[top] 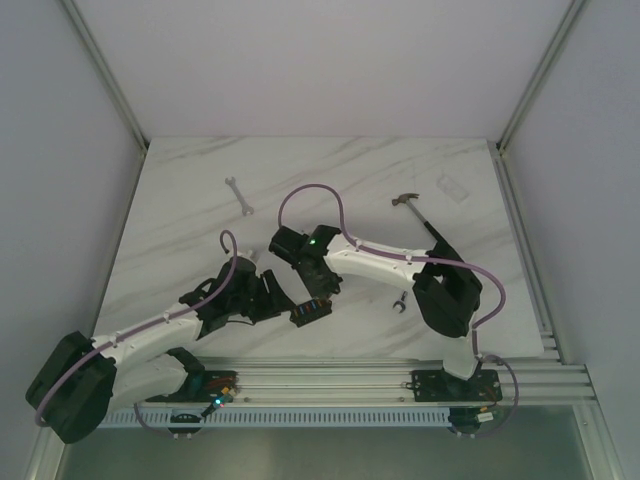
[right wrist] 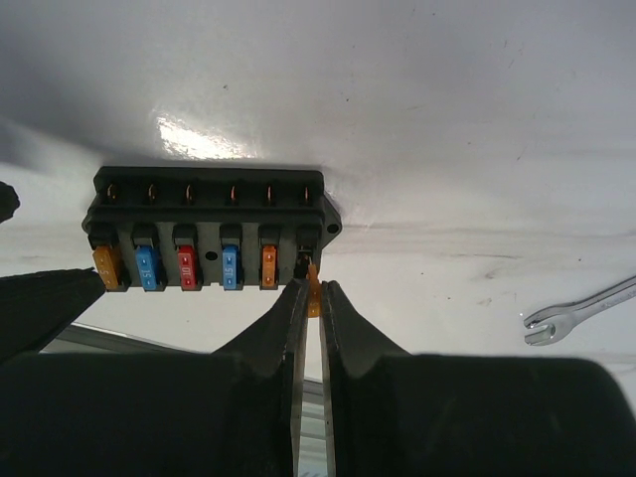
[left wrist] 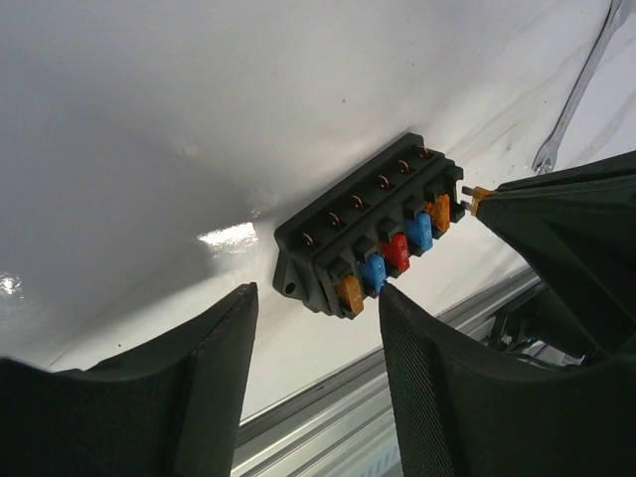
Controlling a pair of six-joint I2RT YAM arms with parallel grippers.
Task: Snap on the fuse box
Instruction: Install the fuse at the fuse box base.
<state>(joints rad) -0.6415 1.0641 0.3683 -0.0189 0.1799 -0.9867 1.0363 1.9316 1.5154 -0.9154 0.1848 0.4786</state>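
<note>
A: Where is the fuse box (top: 310, 311) located?
B: It is recorded on the bench (top: 180, 180), near the front edge, between the left tool (left wrist: 316, 303) and the right tool (right wrist: 313, 288). A fuse (right wrist: 314, 300) is pinched in the right tool at the box's end slot.
A: And the remainder?
B: The near wrench (top: 400, 300) is noted to its right. The far wrench (top: 238, 195), hammer (top: 422, 215) and clear piece (top: 452, 188) lie behind.

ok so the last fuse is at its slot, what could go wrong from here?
1. The right hand pinches the orange fuse by a thin edge, so it could tilt and miss the empty end slot.
2. The left hand is open and not clamping the fuse box. A push may slide the box across the glossy table.
</note>
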